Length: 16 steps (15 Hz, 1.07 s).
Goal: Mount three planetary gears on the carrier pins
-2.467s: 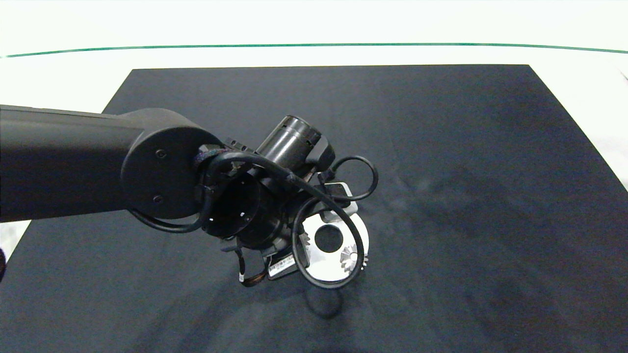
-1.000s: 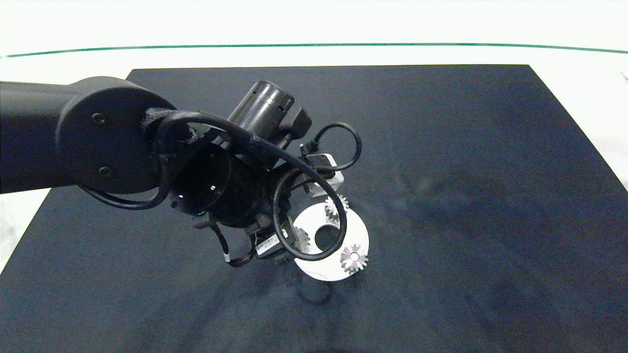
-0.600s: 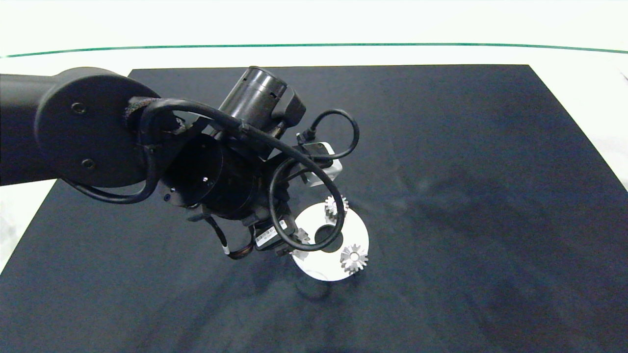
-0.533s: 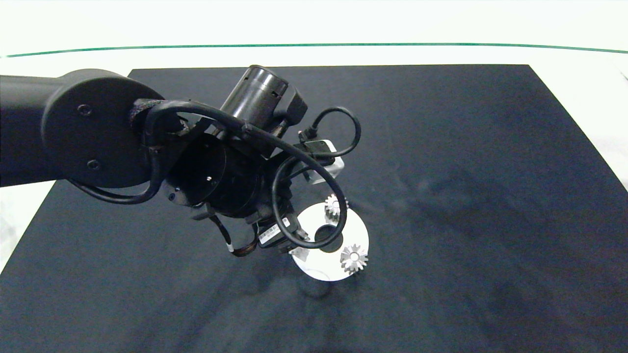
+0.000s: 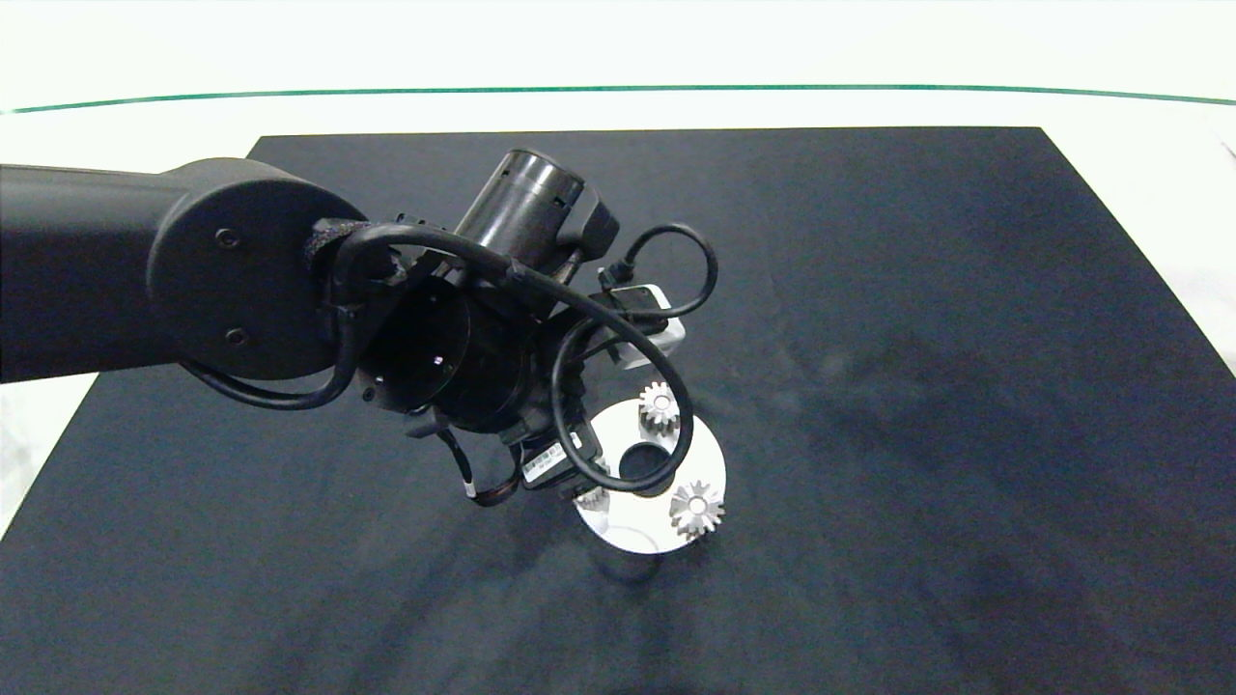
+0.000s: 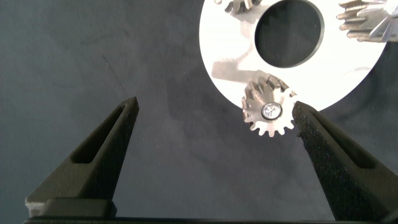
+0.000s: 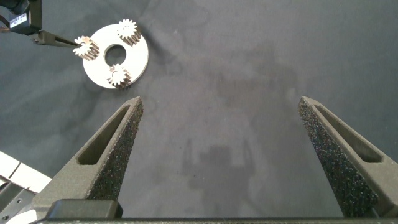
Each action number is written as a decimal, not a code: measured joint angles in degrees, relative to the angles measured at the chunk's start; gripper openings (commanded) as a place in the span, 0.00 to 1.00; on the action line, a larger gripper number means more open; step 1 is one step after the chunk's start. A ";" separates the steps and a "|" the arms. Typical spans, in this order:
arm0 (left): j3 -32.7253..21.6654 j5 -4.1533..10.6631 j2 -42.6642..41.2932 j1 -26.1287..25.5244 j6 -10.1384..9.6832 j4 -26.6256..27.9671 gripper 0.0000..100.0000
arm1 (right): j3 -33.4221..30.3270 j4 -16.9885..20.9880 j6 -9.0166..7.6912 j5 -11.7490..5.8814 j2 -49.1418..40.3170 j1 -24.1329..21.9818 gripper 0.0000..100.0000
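Observation:
The white disc (image 5: 649, 526) lies on the black mat with three silver planetary gears seated near its rim: one at the far side (image 5: 660, 405), one at the right (image 5: 696, 509), and one at the left (image 5: 591, 498), half hidden under my left wrist. The carrier pins sit inside the gears; only a bright tip shows in the nearest gear (image 6: 268, 111). My left gripper (image 6: 214, 106) hovers open just above the disc (image 6: 348, 81), with that gear close to one finger and nothing held. The right gripper (image 7: 221, 102) stands open well away from the disc (image 7: 140, 59).
The black mat (image 5: 917, 386) covers most of the white table (image 5: 145, 164). A green line (image 5: 618, 90) runs along the far side. The left arm's cable loop (image 5: 676, 425) hangs over the disc.
The left wrist lifted up and back off the disc, uncovering the gears and leaving one on the left rim. In the last half second it drifted slightly right and down.

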 measured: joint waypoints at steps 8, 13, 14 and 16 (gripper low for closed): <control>-1.12 -0.06 -5.94 4.22 -0.71 0.62 1.00 | 0.11 0.00 0.06 0.00 0.11 0.76 1.00; 4.22 -0.11 -20.21 20.70 -5.36 -3.36 1.00 | 1.66 0.00 0.09 -0.33 0.00 0.69 1.00; 6.75 -0.17 -23.74 25.05 -6.58 -4.94 1.00 | 2.60 0.02 0.13 -0.52 -0.21 0.37 1.00; 10.75 -0.28 -30.03 33.18 -10.61 -7.25 1.00 | 4.68 0.02 0.15 -0.63 -0.72 -2.30 1.00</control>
